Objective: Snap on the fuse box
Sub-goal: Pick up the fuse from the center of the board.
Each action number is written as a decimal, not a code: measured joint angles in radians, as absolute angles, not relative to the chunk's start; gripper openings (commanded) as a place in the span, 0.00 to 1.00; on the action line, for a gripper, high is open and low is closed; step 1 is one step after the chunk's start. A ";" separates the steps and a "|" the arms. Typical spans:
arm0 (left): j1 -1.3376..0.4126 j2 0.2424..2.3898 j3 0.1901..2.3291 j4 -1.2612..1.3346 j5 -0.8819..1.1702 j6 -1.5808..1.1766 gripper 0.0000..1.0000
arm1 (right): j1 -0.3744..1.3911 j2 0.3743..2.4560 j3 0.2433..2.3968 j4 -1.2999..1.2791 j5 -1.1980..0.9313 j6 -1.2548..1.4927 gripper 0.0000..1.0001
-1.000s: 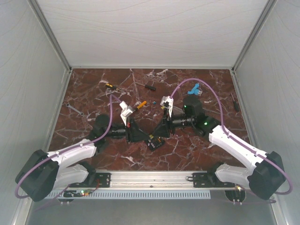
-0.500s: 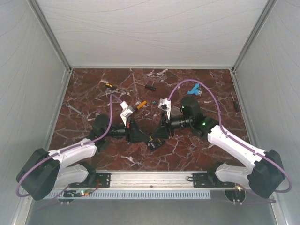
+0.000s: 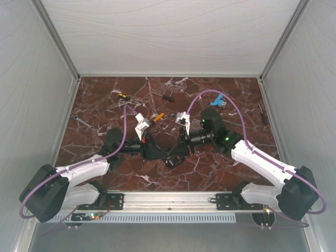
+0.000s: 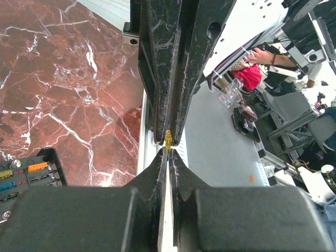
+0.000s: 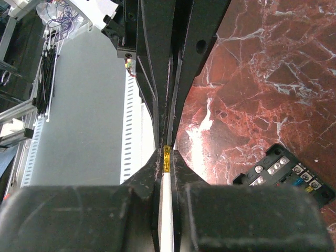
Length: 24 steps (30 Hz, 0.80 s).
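The fuse box (image 3: 173,161) sits on the marble table (image 3: 105,100), directly beneath the two grippers, which meet tip to tip. Both wrist views cut it off at the frame edge, and from above the fingers partly cover it. Over the last second the right gripper (image 5: 167,152) has moved in and narrowed. It now pinches a tiny yellow fuse (image 5: 167,157). The left gripper (image 4: 168,153) is pressed closed with its tips at the fuse's end; whether it grips the fuse is unclear.
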State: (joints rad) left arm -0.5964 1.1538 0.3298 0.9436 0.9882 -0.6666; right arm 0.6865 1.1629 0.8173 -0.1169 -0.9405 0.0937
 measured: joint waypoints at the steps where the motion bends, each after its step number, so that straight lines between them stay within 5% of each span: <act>1: -0.596 1.154 0.330 0.944 0.988 -0.667 0.00 | 0.686 1.163 0.817 -0.117 -0.942 0.094 0.00; 8: -0.596 1.150 0.330 0.925 0.969 -0.658 0.27 | 0.688 1.154 0.817 -0.120 -0.908 0.093 0.00; 24: -0.533 1.070 0.329 0.497 0.551 -0.604 0.46 | 0.813 1.193 0.815 -0.205 -0.332 0.100 0.00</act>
